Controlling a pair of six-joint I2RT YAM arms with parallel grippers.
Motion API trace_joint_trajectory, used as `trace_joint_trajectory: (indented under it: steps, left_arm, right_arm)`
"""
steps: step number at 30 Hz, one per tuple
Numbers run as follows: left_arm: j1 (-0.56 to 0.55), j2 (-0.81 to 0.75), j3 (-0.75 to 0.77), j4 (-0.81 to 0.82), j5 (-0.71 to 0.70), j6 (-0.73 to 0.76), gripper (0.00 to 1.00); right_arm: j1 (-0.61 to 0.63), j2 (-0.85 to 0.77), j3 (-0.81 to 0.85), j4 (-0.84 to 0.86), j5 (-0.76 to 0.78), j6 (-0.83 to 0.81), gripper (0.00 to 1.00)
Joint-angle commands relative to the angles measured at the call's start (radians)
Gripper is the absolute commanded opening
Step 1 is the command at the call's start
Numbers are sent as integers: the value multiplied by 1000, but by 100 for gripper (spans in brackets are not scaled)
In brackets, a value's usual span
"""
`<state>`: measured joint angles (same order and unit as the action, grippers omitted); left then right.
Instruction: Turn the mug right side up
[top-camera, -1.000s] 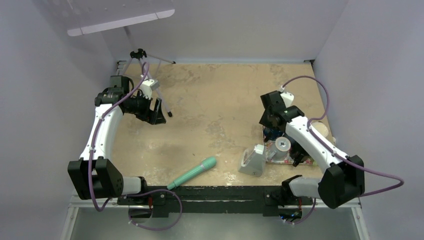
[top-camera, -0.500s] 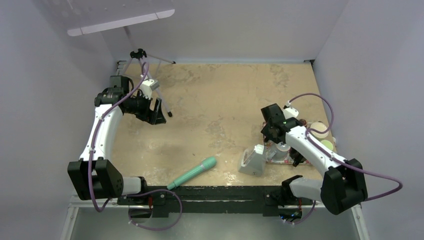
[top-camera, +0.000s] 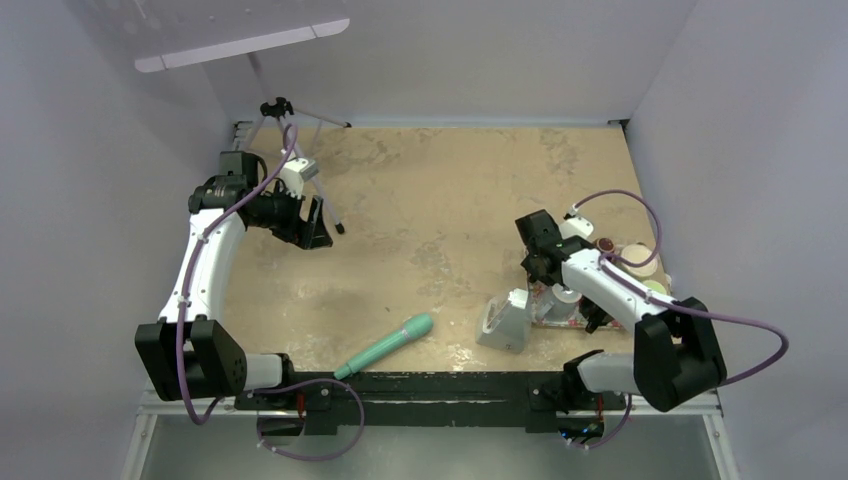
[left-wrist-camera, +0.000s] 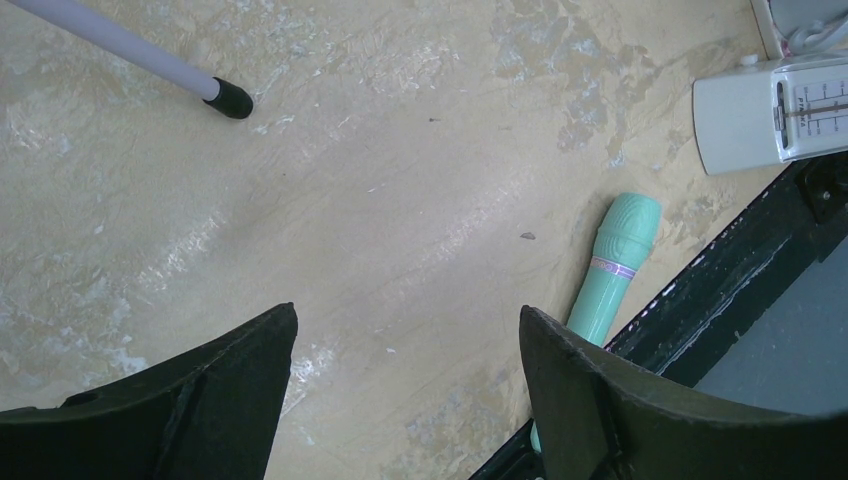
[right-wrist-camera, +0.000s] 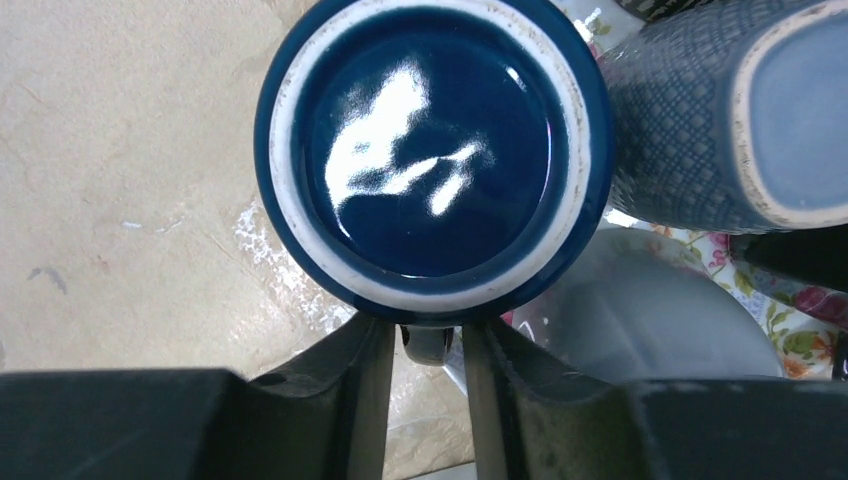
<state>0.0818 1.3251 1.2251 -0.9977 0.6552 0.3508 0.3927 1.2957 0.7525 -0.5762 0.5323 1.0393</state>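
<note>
1. Your right gripper (right-wrist-camera: 430, 335) has its jaws drawn narrow on either side of the handle (right-wrist-camera: 430, 347) of the dark blue mug (right-wrist-camera: 430, 150). From the wrist view you cannot tell whether they press on it yet. The mug stands base-up at the near right of the table (right-wrist-camera: 130, 150).
2. A pinch on that slim glazed handle looks likely to slip. As you lift, the mug's weight could swing it round between the jaws, or pull it free and drop it.
3. The textured cup (right-wrist-camera: 680, 130) stands just beside the mug, also base-up. Roll the mug that way and you could knock it, so turn toward the bare table instead.
4. The grey bowl (right-wrist-camera: 650, 320) lies close under the right finger, on the floral tray (right-wrist-camera: 800, 345). A low sweep could catch its rim and drag the tray.
5. Your left gripper (left-wrist-camera: 407, 315) hangs wide and empty, well apart, so it cannot steady a sliding mug.
</note>
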Motion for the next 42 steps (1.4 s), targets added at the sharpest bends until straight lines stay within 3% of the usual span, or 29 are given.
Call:
trace_joint_trajectory:
  steps: [1,6,16,20,25,30,37,42]
  left_arm:
    - [-5,-22,24,1,31,-6,85]
    - [-6,-22,24,0,26,-6,85]
    - [-6,-15,27,22,59,-58,85]
    - [-8,-13,32,65,137,-142,87]
    - [-16,-15,22,219,280,-380,88]
    - [-60,6,12,448,403,-667,89]
    - [-138,67,-24,836,452,-1067,91]
    - [-198,132,-49,1110,450,-1288,93]
  right_arm:
    - [-3,11,-2,60,79,25,29]
    - [-3,-15,-25,69,95,32,0]
    - [-3,-171,62,31,69,-118,0]
    - [-3,-263,74,78,-28,-216,0]
    - [-3,-305,120,160,-142,-326,0]
    - [3,-234,293,207,-333,-392,0]
    - [52,-195,389,398,-574,-321,0]
    - [117,-148,368,629,-743,-197,0]
